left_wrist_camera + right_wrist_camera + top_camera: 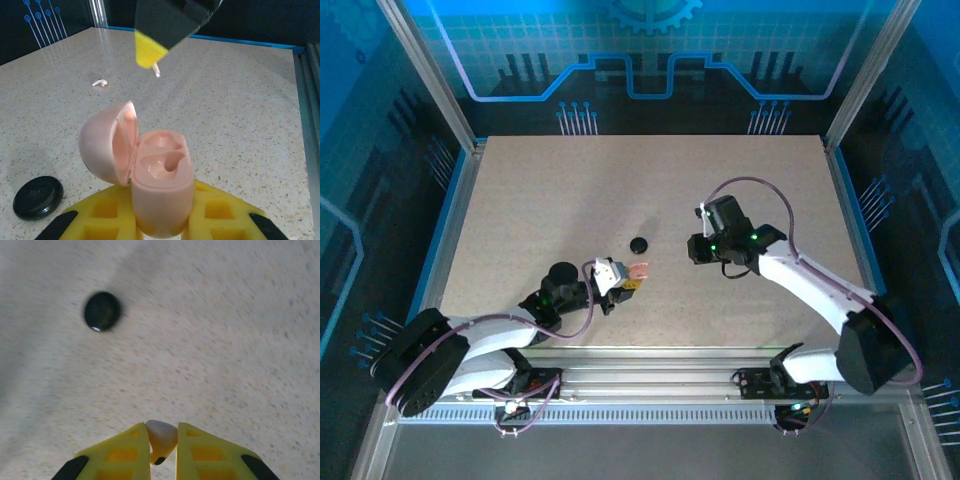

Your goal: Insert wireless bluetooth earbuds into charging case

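Observation:
My left gripper (162,222) is shut on the pink charging case (162,192) and holds it upright above the table. Its lid (102,142) hangs open to the left, and both wells are empty. My right gripper (162,441) is shut on one pale pink earbud (161,432), lifted off the table. In the left wrist view that earbud's stem (156,70) pokes out under a yellow fingertip (147,50), beyond the case. A second earbud (100,83) lies on the table further off to the left. From above, the case (639,269) is left of the right gripper (698,250).
A round black puck (639,244) lies on the speckled table between the two grippers, close to the case; it also shows as a puck (38,197) and as a puck (102,311). A metal frame (460,180) and blue walls border the table.

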`<action>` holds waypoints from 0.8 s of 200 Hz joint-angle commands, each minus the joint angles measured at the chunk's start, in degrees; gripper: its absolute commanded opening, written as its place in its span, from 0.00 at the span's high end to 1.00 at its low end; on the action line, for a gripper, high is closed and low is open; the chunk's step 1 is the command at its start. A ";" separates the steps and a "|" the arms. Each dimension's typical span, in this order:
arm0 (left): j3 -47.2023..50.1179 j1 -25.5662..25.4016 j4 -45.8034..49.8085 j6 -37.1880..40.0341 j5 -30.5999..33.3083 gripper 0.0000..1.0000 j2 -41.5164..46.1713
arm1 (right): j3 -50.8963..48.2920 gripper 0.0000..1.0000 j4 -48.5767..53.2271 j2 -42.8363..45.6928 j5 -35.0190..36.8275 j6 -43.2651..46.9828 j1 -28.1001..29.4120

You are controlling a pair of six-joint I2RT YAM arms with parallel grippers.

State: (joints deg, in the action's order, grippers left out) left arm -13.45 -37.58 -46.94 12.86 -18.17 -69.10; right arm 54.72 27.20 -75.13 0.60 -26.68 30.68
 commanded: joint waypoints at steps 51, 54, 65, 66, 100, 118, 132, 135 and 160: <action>-3.10 -0.38 -9.06 -1.87 0.29 0.94 -3.20 | -5.54 0.84 -15.16 10.94 -2.36 4.51 7.29; -3.15 -0.39 -9.16 -1.95 0.25 0.94 -3.23 | -5.76 0.84 -15.61 11.16 -2.57 4.76 7.59; -3.16 -0.33 -9.65 -2.20 0.48 0.94 -3.28 | -6.25 0.83 -17.15 11.90 -2.79 5.52 8.72; -3.16 -0.36 -9.66 -2.26 0.50 0.94 -3.30 | -6.27 0.83 -17.30 11.96 -2.84 5.55 8.80; -3.52 -0.38 -10.19 -3.09 0.77 0.94 -3.26 | -6.38 0.81 -20.91 12.25 -5.47 7.59 11.53; -3.65 -0.39 -10.55 -3.45 0.94 0.94 -3.23 | -6.60 0.81 -22.64 12.12 -6.79 8.69 12.94; -3.61 -0.38 -10.87 -3.72 1.20 0.94 -3.06 | -6.64 0.81 -23.44 11.94 -7.29 9.17 13.79; -3.61 -0.39 -10.81 -3.84 1.22 0.94 -2.99 | -6.72 0.81 -23.65 11.81 -7.59 9.31 13.93; -3.73 -0.39 -11.07 -4.19 1.29 0.94 -2.80 | -6.57 0.80 -24.76 10.91 -8.85 10.04 15.12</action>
State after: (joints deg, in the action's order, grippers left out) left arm -15.40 -37.63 -55.46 9.98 -17.47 -71.85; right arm 48.42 5.96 -63.64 -5.78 -18.74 44.34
